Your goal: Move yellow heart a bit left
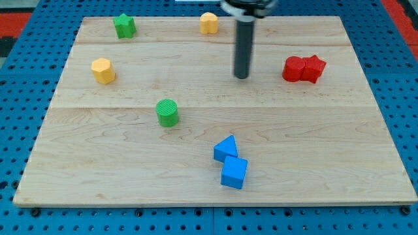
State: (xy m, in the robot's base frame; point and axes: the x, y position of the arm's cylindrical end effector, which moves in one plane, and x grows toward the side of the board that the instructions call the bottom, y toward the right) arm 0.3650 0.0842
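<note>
claw: none, only my tip point(242, 76) | yellow heart point(208, 23): small, upright, up-left

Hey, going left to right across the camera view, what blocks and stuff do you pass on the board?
Yellow hexagon block → green star → green cylinder → yellow heart → my tip → red blocks. The two blue blocks overlap that stretch, so I left them out.

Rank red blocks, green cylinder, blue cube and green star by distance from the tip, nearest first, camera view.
From my tip:
1. Red blocks, a touching pair to the view's right.
2. Green cylinder, toward the view's bottom left.
3. Blue cube, near the view's bottom, touching the blue triangle.
4. Green star, at the view's top left.
</note>
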